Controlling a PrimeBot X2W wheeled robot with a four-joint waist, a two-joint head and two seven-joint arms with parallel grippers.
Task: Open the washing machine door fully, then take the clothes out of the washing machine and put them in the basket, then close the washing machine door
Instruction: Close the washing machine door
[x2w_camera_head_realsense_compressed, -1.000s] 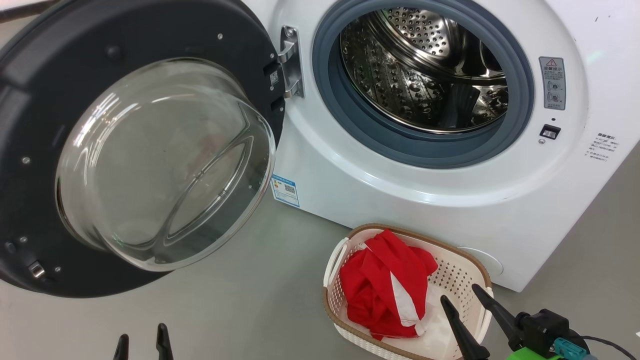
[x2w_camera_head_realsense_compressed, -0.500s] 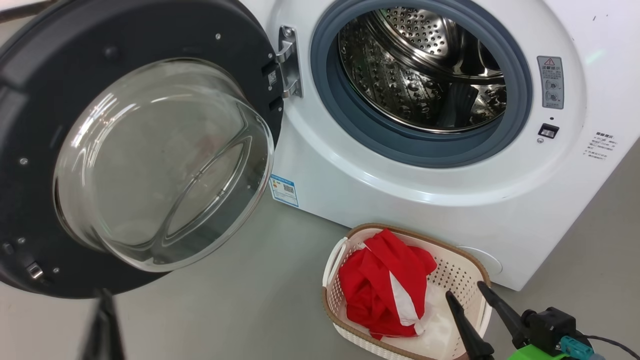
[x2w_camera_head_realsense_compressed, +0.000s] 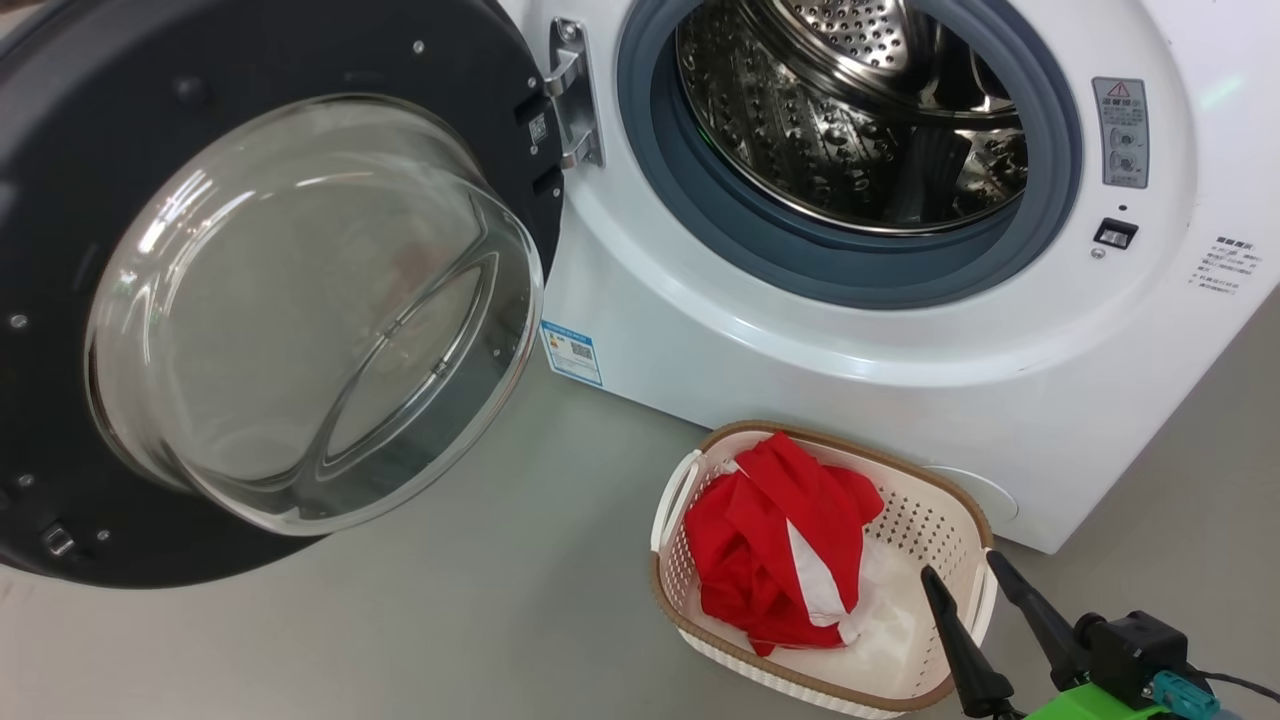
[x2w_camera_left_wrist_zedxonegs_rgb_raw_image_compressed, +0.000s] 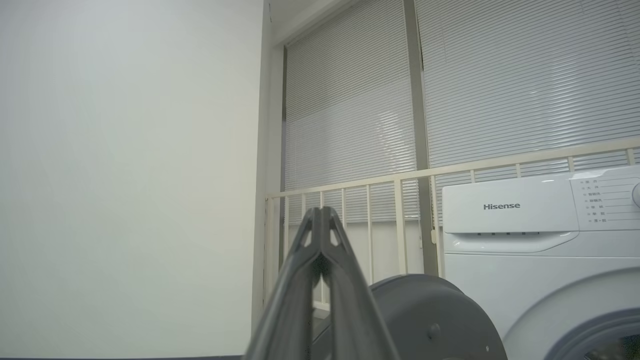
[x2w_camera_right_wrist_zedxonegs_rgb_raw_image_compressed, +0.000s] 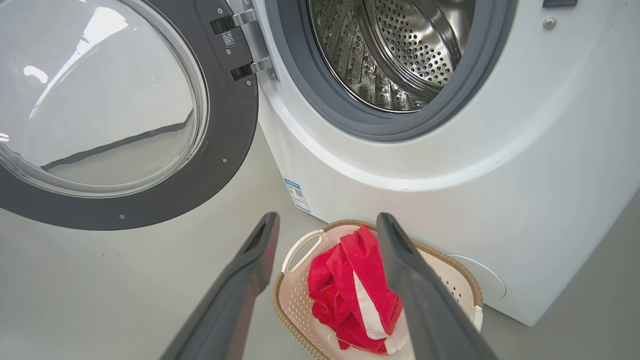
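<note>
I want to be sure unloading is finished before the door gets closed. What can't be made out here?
Drum, lower front: head and right wrist views, hidden behind the grey rubber ring; a leftover garment can't be ruled out.
Warning label: head view, print too small to read.
Basket bottom: same views, mostly covered by the clothes.
Washing machine door: head view, left side cut off by the edge.

Floor (x2w_camera_head_realsense_compressed: 480, 620): smooth, plain grey, matte finish. Wall (x2w_camera_left_wrist_zedxonegs_rgb_raw_image_compressed: 125, 175): plain white, on the left half of the left wrist view. Blinds (x2w_camera_left_wrist_zedxonegs_rgb_raw_image_compressed: 525, 75): horizontal grey-white slats, lowered, to the right of the wall. Railing (x2w_camera_left_wrist_zedxonegs_rgb_raw_image_compressed: 395, 177): cream, one top rail on thin vertical bars, in front of the blinds.
</note>
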